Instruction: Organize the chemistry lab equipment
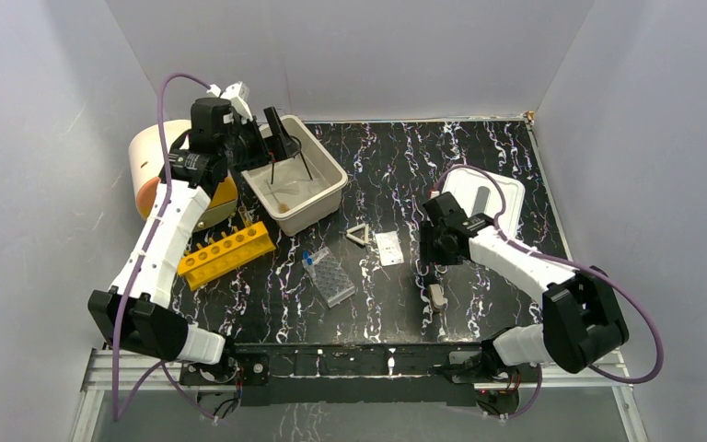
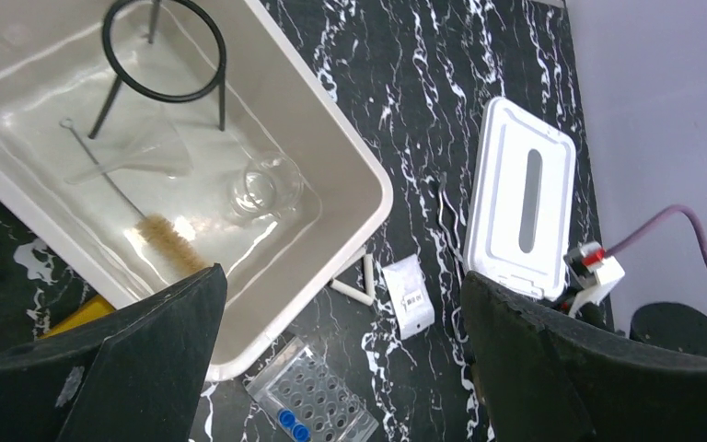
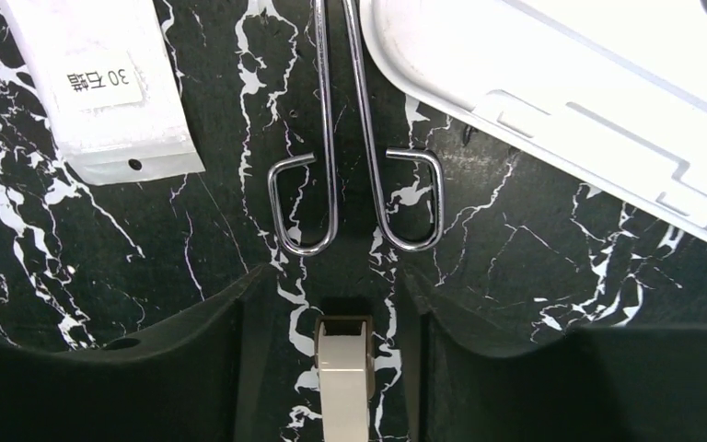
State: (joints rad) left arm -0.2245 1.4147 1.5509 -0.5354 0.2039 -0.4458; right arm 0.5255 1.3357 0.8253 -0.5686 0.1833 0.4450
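Note:
My left gripper is open and empty, held above the beige tub. In the tub are the black wire stand, a small clear beaker, a clear funnel and a brush. The yellow tube rack, clear well tray and white triangle lie on the table. My right gripper is open, its jaws either side of a wooden clamp without touching it.
Metal wire tongs lie just beyond the right gripper. A labelled white packet lies left of them. The white slotted lid lies at the right. A cream and orange cylinder stands at the far left.

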